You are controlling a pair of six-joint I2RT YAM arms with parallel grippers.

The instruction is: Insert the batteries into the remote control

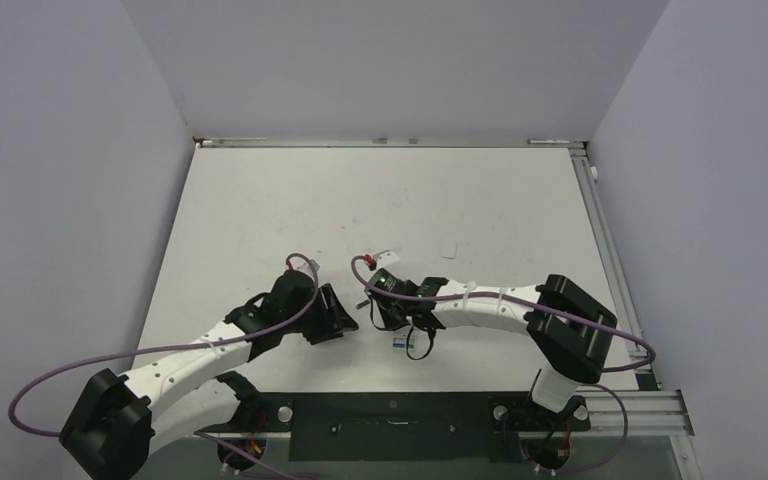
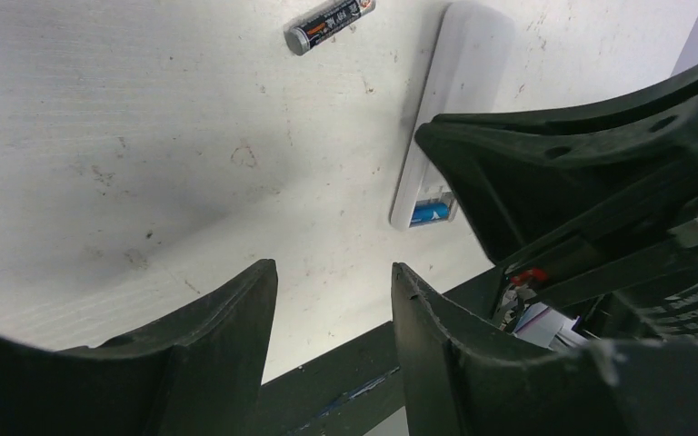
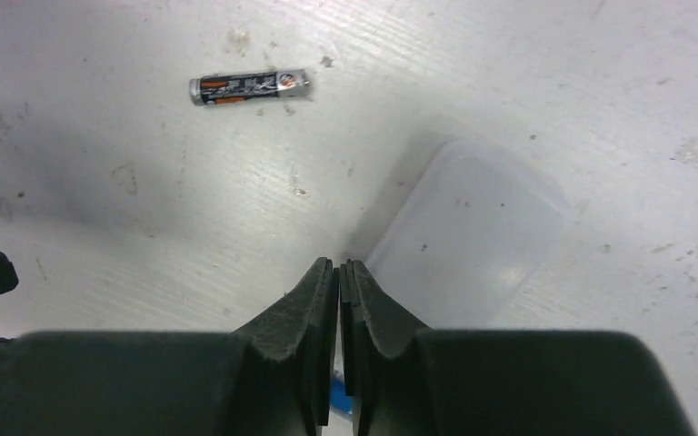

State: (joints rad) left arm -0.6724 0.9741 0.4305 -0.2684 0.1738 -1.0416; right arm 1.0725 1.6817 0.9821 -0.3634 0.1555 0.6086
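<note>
The white remote control [image 2: 454,109] lies back up on the table, its open end holding the blue battery [image 2: 429,214]. It also shows in the right wrist view [image 3: 473,236] and, partly under the right wrist, in the top view [image 1: 400,343]. The dark battery [image 3: 250,87] lies loose on the table to the left of the remote and shows in the left wrist view [image 2: 330,25] too. My right gripper [image 3: 338,265] is shut, its tips down over the remote's open end; a bit of the blue battery [image 3: 338,395] shows under them. My left gripper [image 2: 334,272] is open and empty, just left of it.
The two grippers [image 1: 335,315] [image 1: 400,318] are close together near the table's front middle. The black base rail [image 2: 354,372] runs along the near edge. A small pale piece [image 1: 450,250] lies farther back on the table.
</note>
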